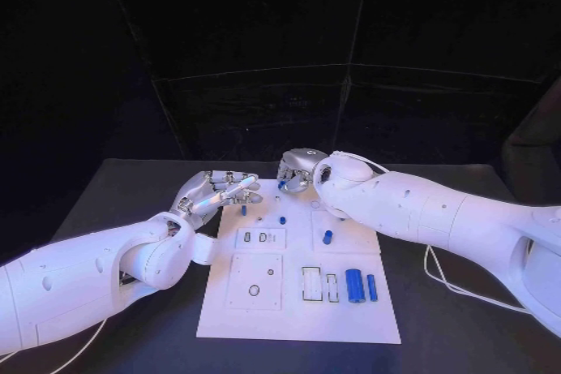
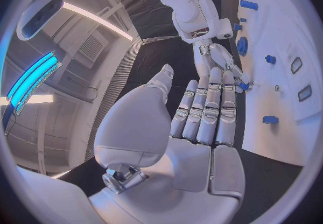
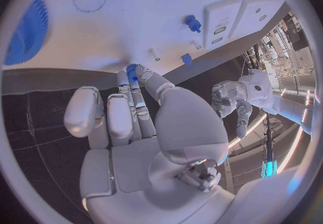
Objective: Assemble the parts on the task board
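Both hands at the board's far end; right hand pinches a small blue gear.

The board (image 1: 298, 309) lies lengthwise on the dark surface (image 1: 129, 187), long axis running away from the robot; near its front end two blue cylinders (image 1: 354, 285) lie side by side, long axes along the board's length; a shorter blue piece (image 1: 328, 237) lies mid-board, slightly tilted; two small pegs (image 1: 282, 221) stand further back; the left hand (image 1: 216, 191) hovers at the far left corner, fingers (image 2: 212, 100) straight, pressed together, holding nothing; the right hand (image 1: 301, 173) is at the far edge, plainly visible beyond its wrist in the head view; the right wrist view shows its fingertips pinching a gear (image 3: 132, 71), and a large blue gear (image 3: 27, 30) flat on the board.
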